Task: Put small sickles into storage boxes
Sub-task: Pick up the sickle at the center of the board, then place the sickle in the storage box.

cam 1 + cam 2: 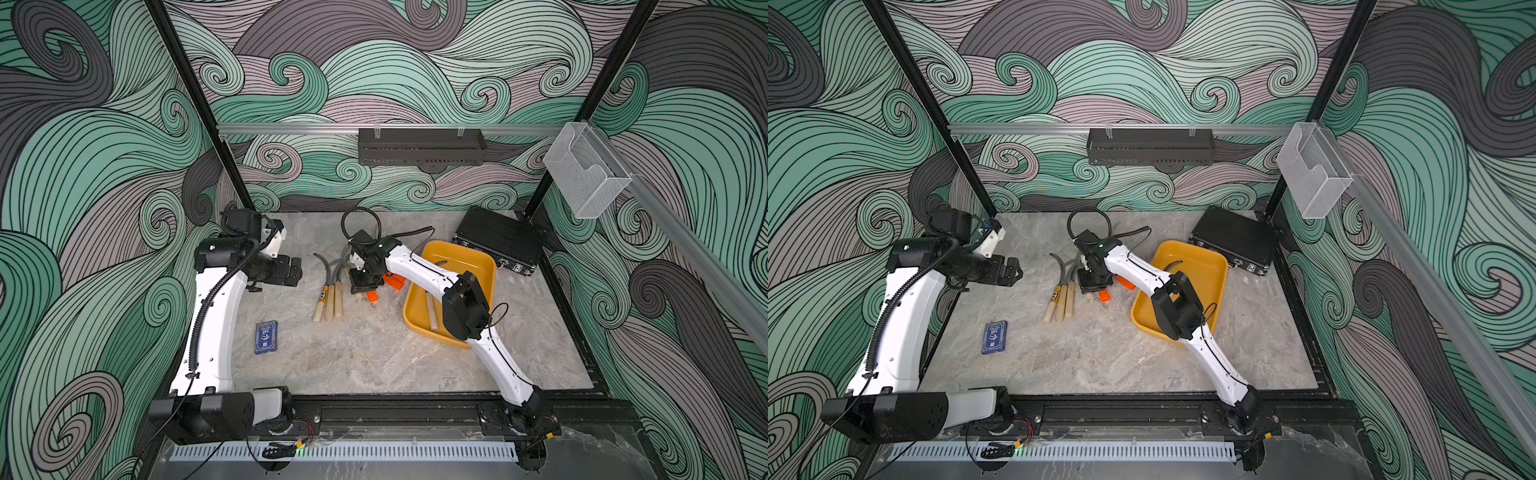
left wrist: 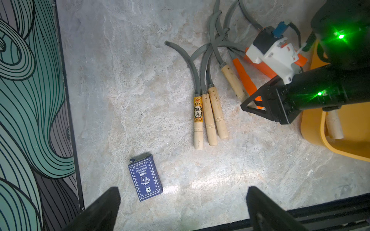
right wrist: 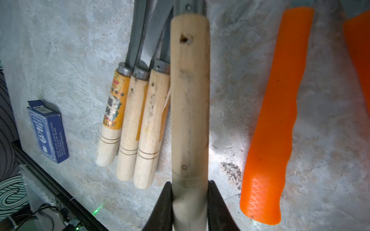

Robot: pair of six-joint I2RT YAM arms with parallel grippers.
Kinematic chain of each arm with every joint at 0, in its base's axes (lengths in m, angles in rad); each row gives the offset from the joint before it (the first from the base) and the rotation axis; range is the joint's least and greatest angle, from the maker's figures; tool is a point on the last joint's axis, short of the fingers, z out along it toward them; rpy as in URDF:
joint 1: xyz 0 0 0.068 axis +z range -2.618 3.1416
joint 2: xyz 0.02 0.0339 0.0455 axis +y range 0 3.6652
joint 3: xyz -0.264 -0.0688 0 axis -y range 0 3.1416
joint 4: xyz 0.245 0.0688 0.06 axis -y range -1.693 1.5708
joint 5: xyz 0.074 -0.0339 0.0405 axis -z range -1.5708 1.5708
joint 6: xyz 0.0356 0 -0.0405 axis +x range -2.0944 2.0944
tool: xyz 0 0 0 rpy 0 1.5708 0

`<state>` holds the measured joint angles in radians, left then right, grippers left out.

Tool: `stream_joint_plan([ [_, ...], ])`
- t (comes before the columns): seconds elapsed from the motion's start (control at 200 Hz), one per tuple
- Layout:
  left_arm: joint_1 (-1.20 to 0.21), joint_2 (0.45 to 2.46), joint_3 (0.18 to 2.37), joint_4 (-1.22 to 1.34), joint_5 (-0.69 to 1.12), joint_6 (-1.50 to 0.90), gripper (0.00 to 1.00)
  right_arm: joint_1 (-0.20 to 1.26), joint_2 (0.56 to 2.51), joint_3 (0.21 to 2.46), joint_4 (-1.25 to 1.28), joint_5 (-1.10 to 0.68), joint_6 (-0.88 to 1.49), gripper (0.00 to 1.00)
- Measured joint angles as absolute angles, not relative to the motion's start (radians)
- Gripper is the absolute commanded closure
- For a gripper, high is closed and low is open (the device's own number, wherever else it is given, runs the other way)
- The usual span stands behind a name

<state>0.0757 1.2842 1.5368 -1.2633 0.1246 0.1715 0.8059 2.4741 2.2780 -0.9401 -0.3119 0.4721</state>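
It's the right gripper (image 3: 190, 186) clenched on a wooden-handled sickle (image 3: 189, 90), with the left gripper (image 2: 183, 192) released and empty!
Mid-worktop (image 1: 374, 357), toward the back edge, the grip sits right on the butt end of that pale handle, though whether it's off the surface I can't tell. Just beside it three more wooden-handled sickles (image 2: 208, 118) lie flat, handles touching side by side and blades crossing toward the back edge. On its other side lie the orange-handled sickles (image 3: 274, 120). The yellow-orange tray (image 1: 484, 259) sits right of the middle, with one lone sickle (image 1: 432, 313) already inside. The left gripper hangs jaws wide near the left edge, and a blue card box (image 2: 145, 178) lies by that edge too.
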Motion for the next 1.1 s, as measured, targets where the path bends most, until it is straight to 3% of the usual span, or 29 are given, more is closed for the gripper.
stream_joint_plan([
  [0.755, 0.076, 1.284, 1.583, -1.264, 0.125, 0.171, 0.01, 0.769, 2.387, 2.219, -0.774, -0.499, 0.558, 1.00],
  [1.096, 0.076, 1.284, 1.653, -1.266, 0.124, 0.171, 0.01, 0.735, 2.227, 2.150, -0.744, -0.533, 0.577, 1.00],
])
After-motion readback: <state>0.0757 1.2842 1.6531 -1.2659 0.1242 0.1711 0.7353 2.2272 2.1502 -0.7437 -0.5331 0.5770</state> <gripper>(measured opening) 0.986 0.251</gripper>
